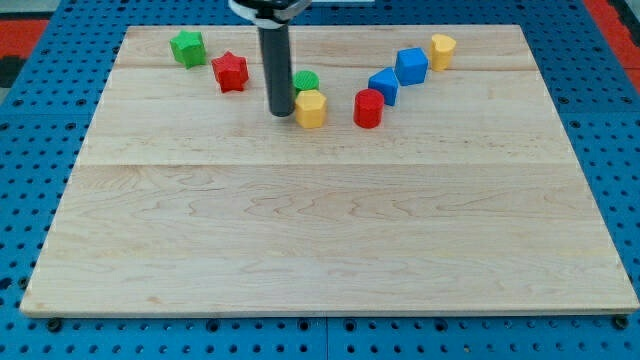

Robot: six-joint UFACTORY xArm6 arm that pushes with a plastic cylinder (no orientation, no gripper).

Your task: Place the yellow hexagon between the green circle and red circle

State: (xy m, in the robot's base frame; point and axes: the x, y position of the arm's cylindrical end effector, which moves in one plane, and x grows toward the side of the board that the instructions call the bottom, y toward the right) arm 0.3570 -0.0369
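The yellow hexagon point(311, 109) sits near the board's top centre, just below and touching the green circle point(306, 81). The red circle point(368, 108) stands to the hexagon's right with a small gap between them. My tip point(281, 113) rests on the board right beside the hexagon's left side, close to touching it. The rod hides part of the green circle's left edge.
A green star-like block point(187, 47) and a red star point(230, 71) lie at the top left. Two blue blocks point(383, 85) point(411, 65) and a yellow block point(442, 49) run up to the right of the red circle. The wooden board point(320, 230) lies on a blue pegboard.
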